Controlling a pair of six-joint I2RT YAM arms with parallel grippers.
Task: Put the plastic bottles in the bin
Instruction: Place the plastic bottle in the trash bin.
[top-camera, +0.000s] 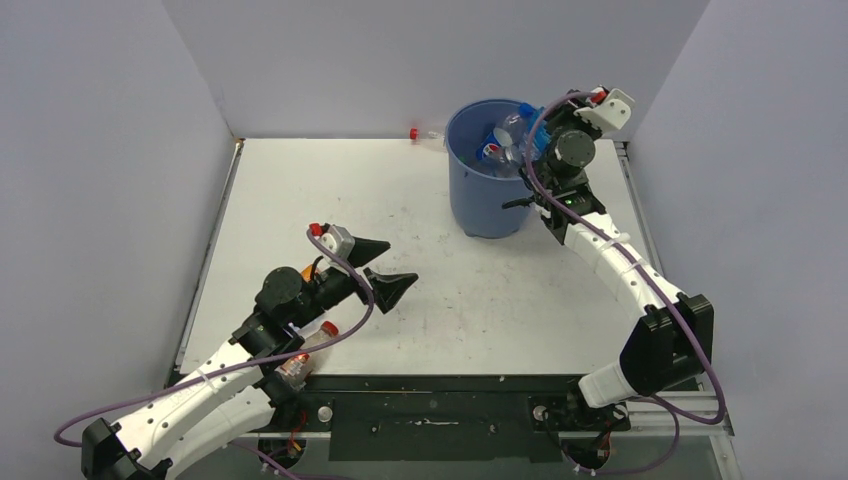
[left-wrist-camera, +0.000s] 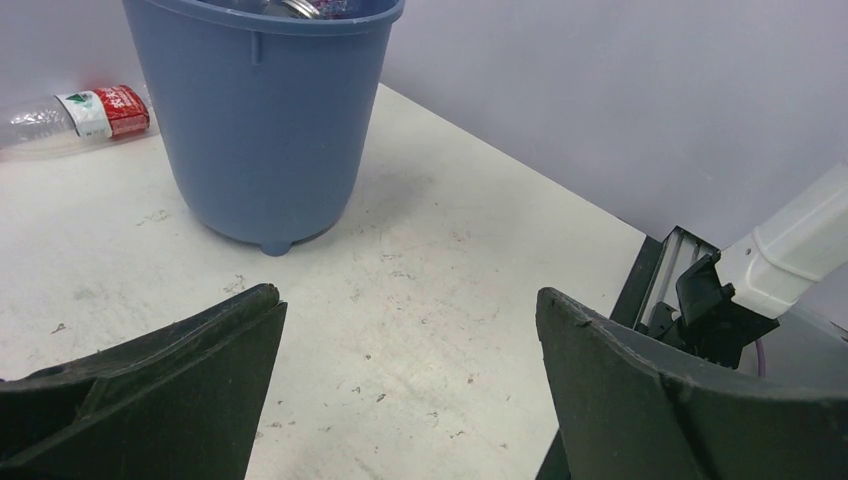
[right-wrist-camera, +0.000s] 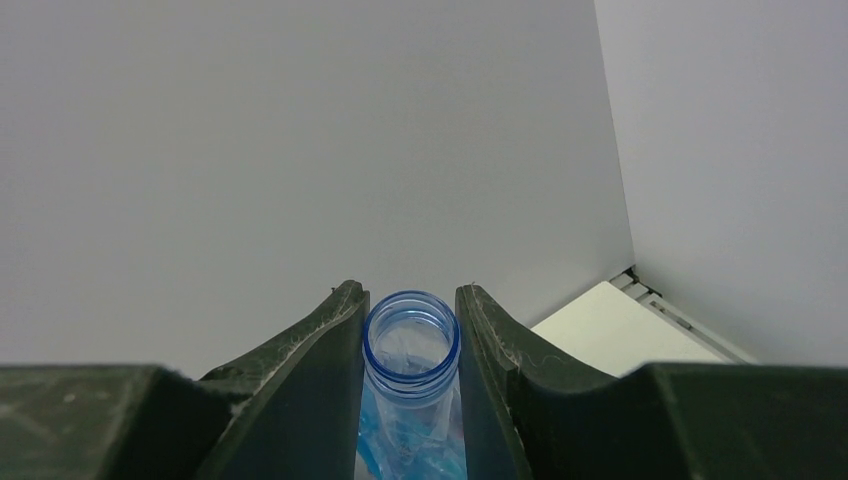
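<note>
The bin (top-camera: 485, 195) is a round blue bucket at the back right of the table, with a Pepsi-labelled bottle (top-camera: 495, 150) inside. My right gripper (top-camera: 545, 120) hovers over the bin's right rim. In the right wrist view it (right-wrist-camera: 411, 300) is shut on the neck of a capless blue-tinted bottle (right-wrist-camera: 411, 345). A clear bottle with a red cap (top-camera: 428, 136) lies behind the bin; its red label (left-wrist-camera: 85, 112) shows beside the bin (left-wrist-camera: 265, 120). Another bottle (top-camera: 305, 352) lies under my left arm. My left gripper (top-camera: 390, 262) (left-wrist-camera: 410, 310) stands open and empty mid-table.
Grey walls enclose the table on three sides. A black rail (top-camera: 430, 410) runs along the near edge between the arm bases. My right arm's white link (left-wrist-camera: 790, 255) stands at the table's right side.
</note>
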